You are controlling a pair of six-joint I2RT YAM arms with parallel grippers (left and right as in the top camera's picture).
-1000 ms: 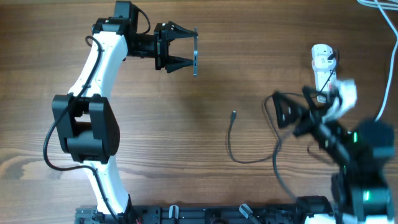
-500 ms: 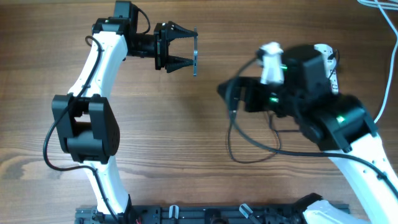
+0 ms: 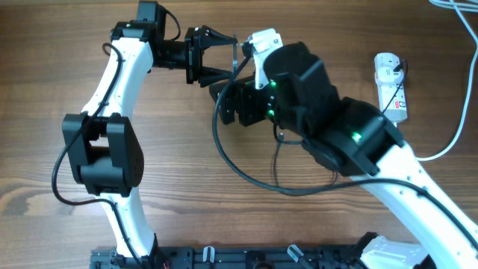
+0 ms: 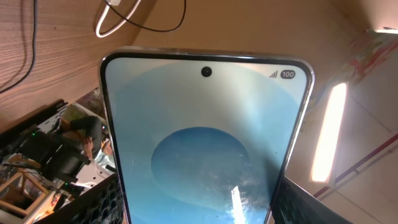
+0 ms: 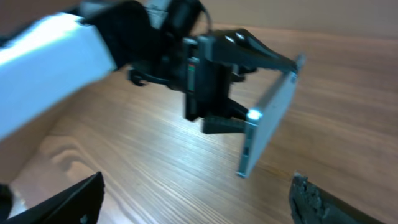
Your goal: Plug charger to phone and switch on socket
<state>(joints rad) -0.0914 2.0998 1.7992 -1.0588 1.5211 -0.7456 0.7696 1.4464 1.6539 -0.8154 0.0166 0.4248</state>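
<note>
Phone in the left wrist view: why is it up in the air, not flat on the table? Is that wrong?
Unusual but undamaged: the phone is clamped in the left gripper, standing on edge above the table. The right gripper faces it open and empty, while the charger lies loose on the table, not plugged in.

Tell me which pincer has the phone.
The left pincer: its jaws clamp the phone by its edges. The right pincer is open and empty, facing it.
</note>
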